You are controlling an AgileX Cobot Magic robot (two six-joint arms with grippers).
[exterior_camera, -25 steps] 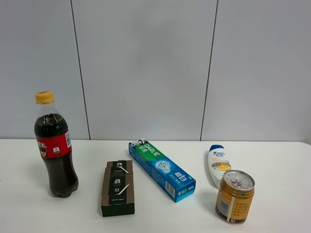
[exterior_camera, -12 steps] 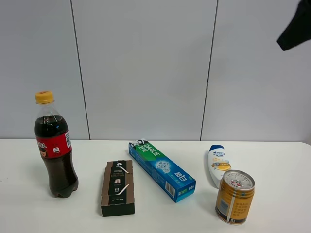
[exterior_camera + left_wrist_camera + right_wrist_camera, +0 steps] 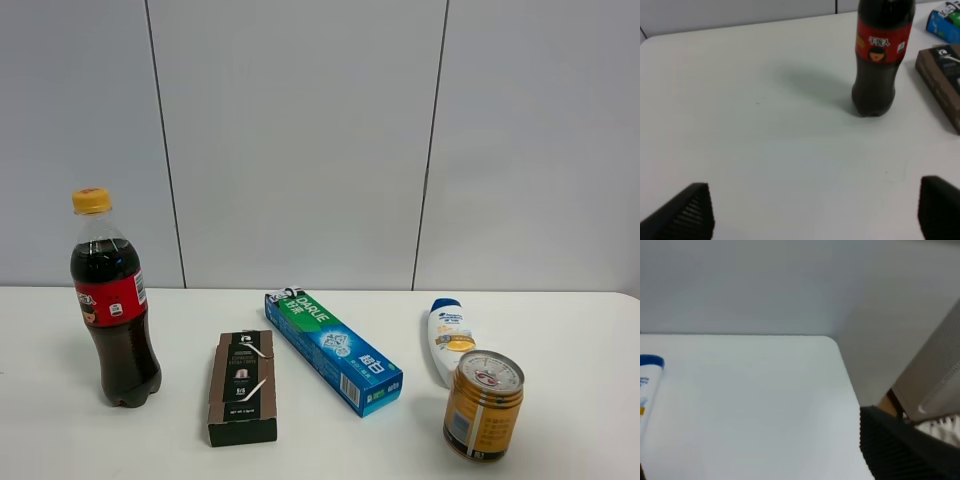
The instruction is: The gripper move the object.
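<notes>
Clearly nothing is grasped yet: the left gripper (image 3: pixel 812 212) hangs wide open and empty before the upright cola bottle (image 3: pixel 881 55). Next it should advance and straddle the bottle. The right gripper is open and empty.

The blue-green toothpaste box (image 3: pixel 333 351) at the desk's middle reads "DARLIE", while the cola bottle (image 3: pixel 113 300) at nine o'clock carries a red label whose white Chinese characters stay too small to read.

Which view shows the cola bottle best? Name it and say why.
Exterior high: the cola bottle stands whole, from cap to base, on the table. The left wrist view shows its label and base only, the top cropped off. The right wrist view misses it.
</notes>
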